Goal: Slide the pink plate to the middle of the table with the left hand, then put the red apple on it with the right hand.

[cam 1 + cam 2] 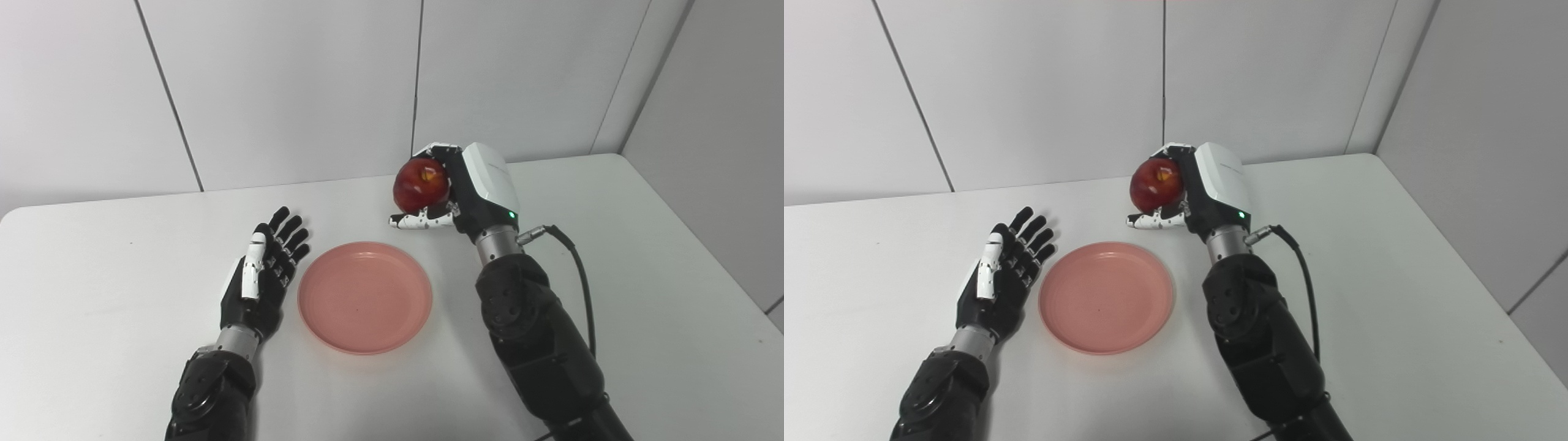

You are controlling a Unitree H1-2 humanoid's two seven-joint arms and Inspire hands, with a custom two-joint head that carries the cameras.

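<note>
The pink plate (365,296) lies flat near the middle of the white table (92,294), with nothing on it. My left hand (263,269) rests just left of the plate's rim, open, fingers stretched out and pointing away from me. My right hand (465,190) is shut on the red apple (420,184), held above the table behind the plate's far right edge. Its fingers wrap round the apple's far side and its thumb lies along the near side. The apple's stem side faces me.
White wall panels stand close behind the table and along its right side. A black cable (579,269) loops from my right wrist. The table's rounded far left corner (18,211) is in view.
</note>
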